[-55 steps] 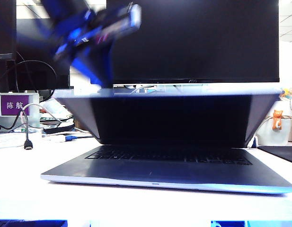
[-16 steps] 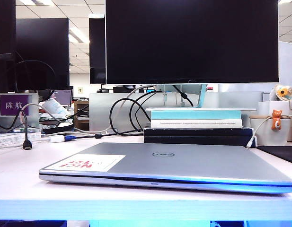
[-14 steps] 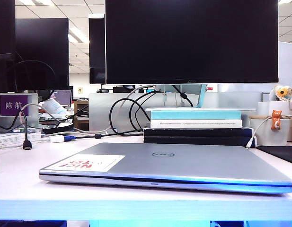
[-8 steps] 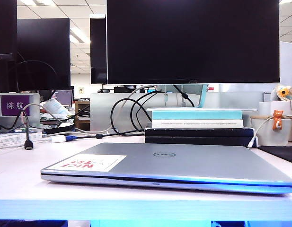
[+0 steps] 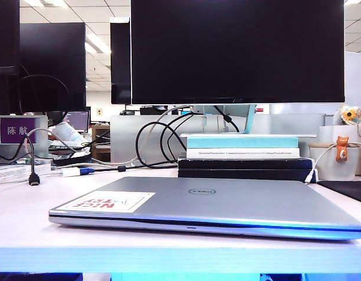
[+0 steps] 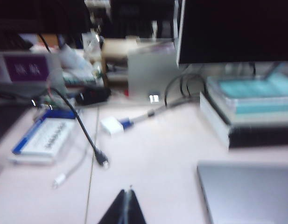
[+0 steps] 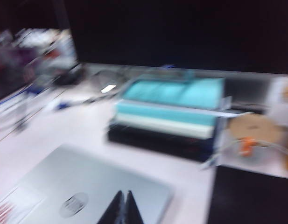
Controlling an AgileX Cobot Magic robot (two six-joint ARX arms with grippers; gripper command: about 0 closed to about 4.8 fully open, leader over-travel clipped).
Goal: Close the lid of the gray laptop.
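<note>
Room: open-plan office, ceiling light strips glowing behind a large black flat monitor (image 5: 237,51) that is filling the back of the white desk (image 5: 22,234).
Laptop: wide slim silver-gray Dell laptop (image 5: 206,208) is lying flat at desk centre, front edge facing the exterior camera.
Lid: thin silver-gray panel with round logo (image 5: 221,199) is sitting down on the base, only a dark seam showing along the front. White-red sticker (image 5: 106,202) is showing at the lid's 9 o'clock, logo at centre. Judging the task as done.
Why flat: lid is resting under its own weight; nothing is pressing on it.
Behind: stack of teal and black books (image 5: 243,155) is sitting at the laptop's 12 o'clock, propping up the monitor stand. Black cables (image 5: 154,143) are looping at 11 o'clock.
Left gripper (image 6: 124,211): out of the exterior view. Wrist view is blurred; dark finger tips are meeting in a point, holding nothing, hanging over bare desk at the laptop's 9 o'clock, clear of the lid corner (image 6: 249,191). Loose black cable plug (image 6: 102,161) is lying just beyond the tips.
Right gripper (image 7: 125,210): also out of the exterior view. Tips are pinched together, empty, hovering above the lid (image 7: 87,191) near the logo, apart from it as far as the blur allows.
Pose: both arms are looking raised and pointing nearly level, judging by the wrist views.
</note>
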